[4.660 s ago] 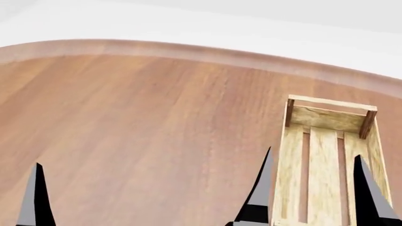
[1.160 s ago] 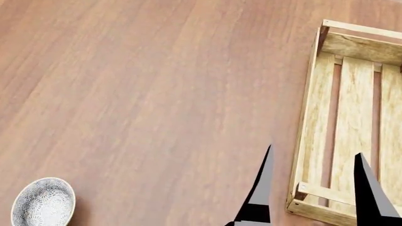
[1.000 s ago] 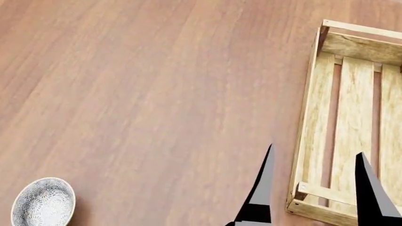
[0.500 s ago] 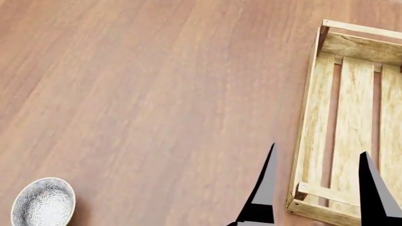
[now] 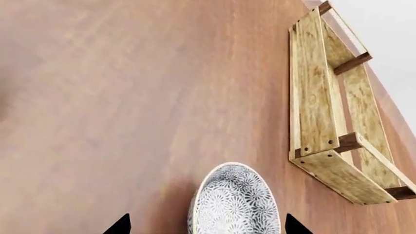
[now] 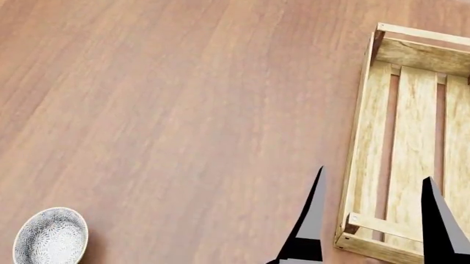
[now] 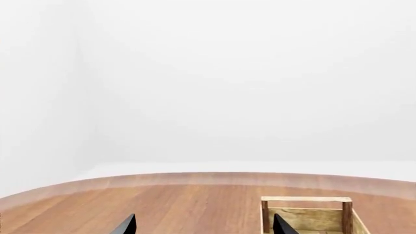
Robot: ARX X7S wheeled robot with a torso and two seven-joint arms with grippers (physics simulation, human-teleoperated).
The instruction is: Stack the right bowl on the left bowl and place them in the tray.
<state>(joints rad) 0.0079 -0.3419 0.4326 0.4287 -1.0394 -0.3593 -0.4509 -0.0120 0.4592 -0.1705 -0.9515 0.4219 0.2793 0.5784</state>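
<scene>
My right gripper [image 6: 371, 220] hangs with its two dark fingers spread wide and nothing between them, over the near left corner of the tray [image 6: 360, 137]. The tray sits on the table [image 6: 184, 110] at the right, bare slats showing. One patterned bowl [image 6: 50, 236] rests upright far off to the left, well apart from the tray. My left gripper [image 5: 202, 225] is at a second bowl, close to the tray, fingertips set wide on either side of it, not touching.
</scene>
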